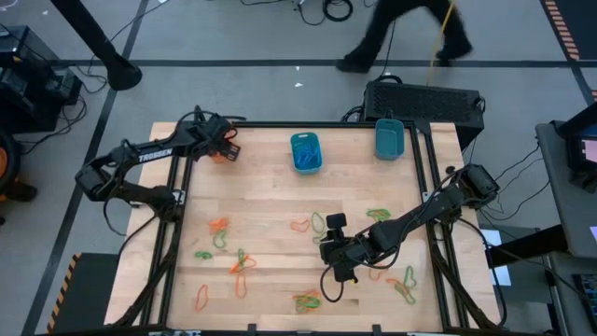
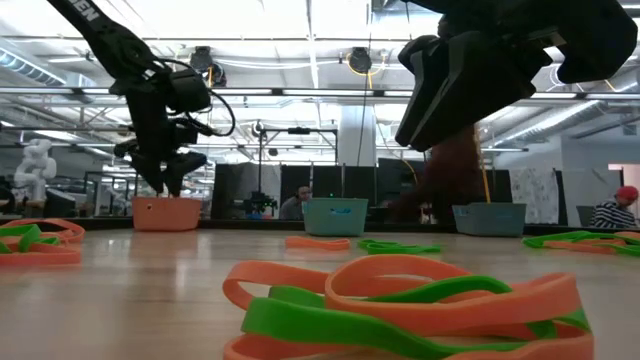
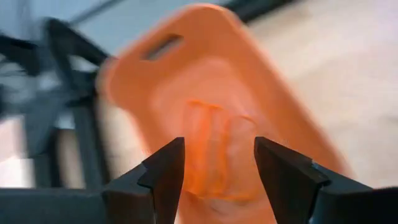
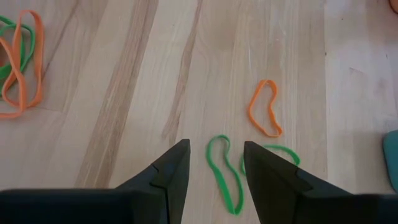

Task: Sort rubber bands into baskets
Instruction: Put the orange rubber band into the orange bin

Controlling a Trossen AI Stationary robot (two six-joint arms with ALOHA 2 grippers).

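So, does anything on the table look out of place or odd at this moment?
Nothing stands out. Many rubber bands lie loose on the table, as expected mid-sorting. The three baskets stand upright. The left gripper is open over the orange basket; the right gripper is open above a green band.

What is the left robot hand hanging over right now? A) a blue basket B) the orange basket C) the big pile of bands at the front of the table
B: in the high view the left gripper is over the orange basket at the table's back left corner, and the left wrist view looks straight into that basket past its open fingers, with orange rubber bands lying inside.
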